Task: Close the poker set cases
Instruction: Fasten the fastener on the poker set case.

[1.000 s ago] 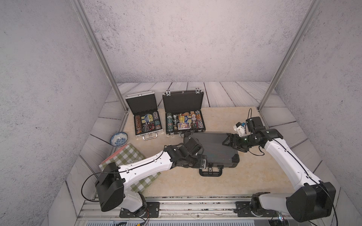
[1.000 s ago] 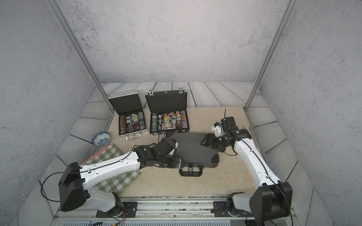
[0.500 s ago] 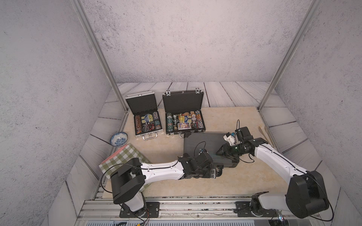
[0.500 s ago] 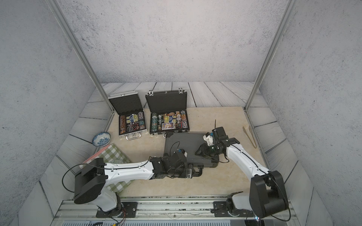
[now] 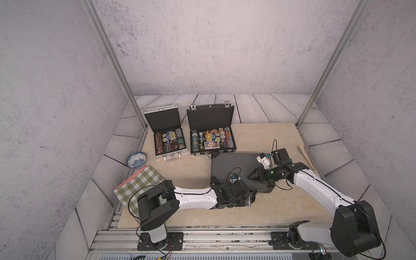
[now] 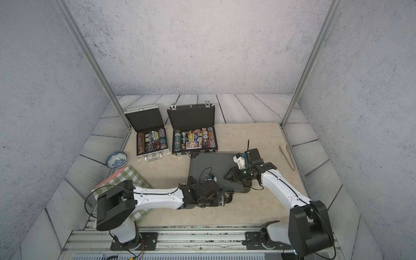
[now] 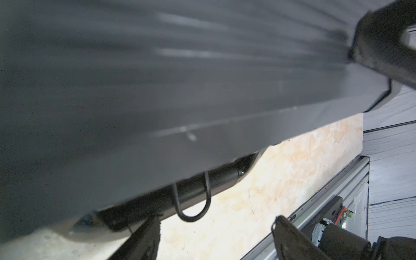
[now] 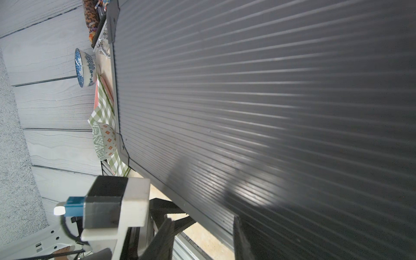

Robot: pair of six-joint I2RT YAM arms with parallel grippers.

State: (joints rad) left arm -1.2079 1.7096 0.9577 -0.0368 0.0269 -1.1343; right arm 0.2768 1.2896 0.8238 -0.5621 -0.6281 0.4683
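The left gripper (image 5: 251,199) stood wide open and empty at the front edge of the closed dark grey ribbed case (image 5: 231,164) on the beige table (image 5: 191,173). The right gripper (image 5: 253,176), jaws partly apart, straddled that edge; any grip was unclear. Behind, the black case (image 5: 210,117) and smaller silver case (image 5: 163,119) lay open.

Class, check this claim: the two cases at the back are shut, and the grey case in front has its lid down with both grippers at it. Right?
No. Both top views show the silver case and the black case at the back open, chips showing. The rest holds: the grey case has its lid down, left gripper and right gripper at it.
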